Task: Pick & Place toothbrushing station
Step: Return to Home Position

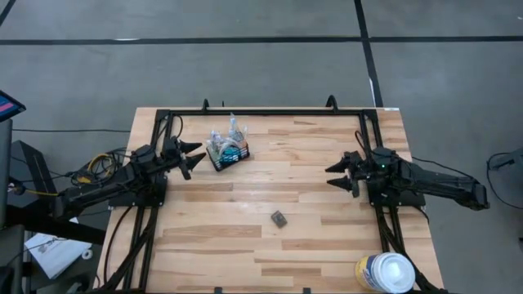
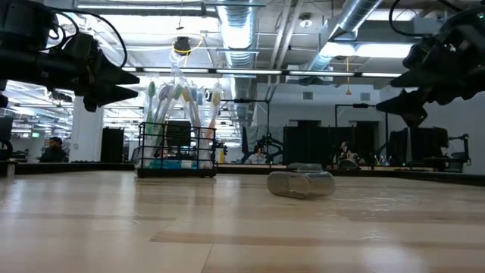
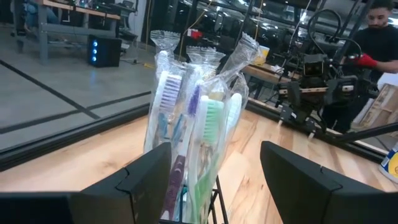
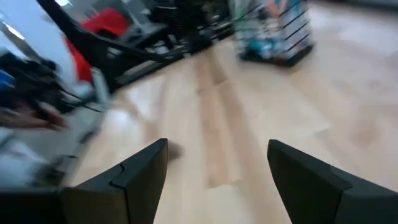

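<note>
The toothbrushing station [image 1: 227,151], a black wire caddy with wrapped toothbrushes [image 3: 199,118] standing upright in it, sits on the table [image 1: 327,237] just in front of my left gripper [image 1: 194,160], not touching it. This gripper holds nothing, its 2 jaws spread apart. My right gripper [image 1: 328,175] is well apart from the station, also spread and empty, raised above the table.

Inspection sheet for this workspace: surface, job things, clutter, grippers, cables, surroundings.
Surface: wooden table, no spills seen.
Job's things: black caddy upright, wrapped toothbrushes standing in it.
Clutter: small grey block mid-table; white canister at the corner by the right arm.
Grippers: left gripper open, empty, beside the caddy; right gripper open, empty, clear of everything.
Cables: cables bundled by the left arm, off the table.
Surroundings: person beyond the table, at a bench.
</note>
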You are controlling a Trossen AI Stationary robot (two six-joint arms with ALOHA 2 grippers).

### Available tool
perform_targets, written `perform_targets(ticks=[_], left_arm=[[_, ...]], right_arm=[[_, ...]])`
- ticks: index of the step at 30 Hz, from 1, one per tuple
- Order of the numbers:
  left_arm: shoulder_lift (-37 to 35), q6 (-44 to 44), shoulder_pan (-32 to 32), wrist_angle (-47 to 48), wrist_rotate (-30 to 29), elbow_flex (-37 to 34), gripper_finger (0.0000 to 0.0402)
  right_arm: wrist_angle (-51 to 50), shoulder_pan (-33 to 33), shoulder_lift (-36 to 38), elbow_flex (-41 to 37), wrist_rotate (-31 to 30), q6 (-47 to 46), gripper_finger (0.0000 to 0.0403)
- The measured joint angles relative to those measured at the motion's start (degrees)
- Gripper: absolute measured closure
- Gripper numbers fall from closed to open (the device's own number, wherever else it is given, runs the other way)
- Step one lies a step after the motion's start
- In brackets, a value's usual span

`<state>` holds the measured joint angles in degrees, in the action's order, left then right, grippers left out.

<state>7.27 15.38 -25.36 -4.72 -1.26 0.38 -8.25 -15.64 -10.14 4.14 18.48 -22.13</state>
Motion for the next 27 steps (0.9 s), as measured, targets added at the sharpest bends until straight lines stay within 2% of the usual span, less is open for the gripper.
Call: perform_targets(ticks=[5, 27], left_arm=[[0.0, 0.0, 0.0, -0.12, -0.01, -0.02, 0.016], [0.0, -0.09, 0.0, -0.86, -0.03, -0.02, 0.016]], right_arm=[[0.38, -0.02, -0.08, 0.02, -5.7, 10.7, 0.0138], [0.51, 0.0, -0.08, 0.07, -5.07, 11.17, 0.0138]])
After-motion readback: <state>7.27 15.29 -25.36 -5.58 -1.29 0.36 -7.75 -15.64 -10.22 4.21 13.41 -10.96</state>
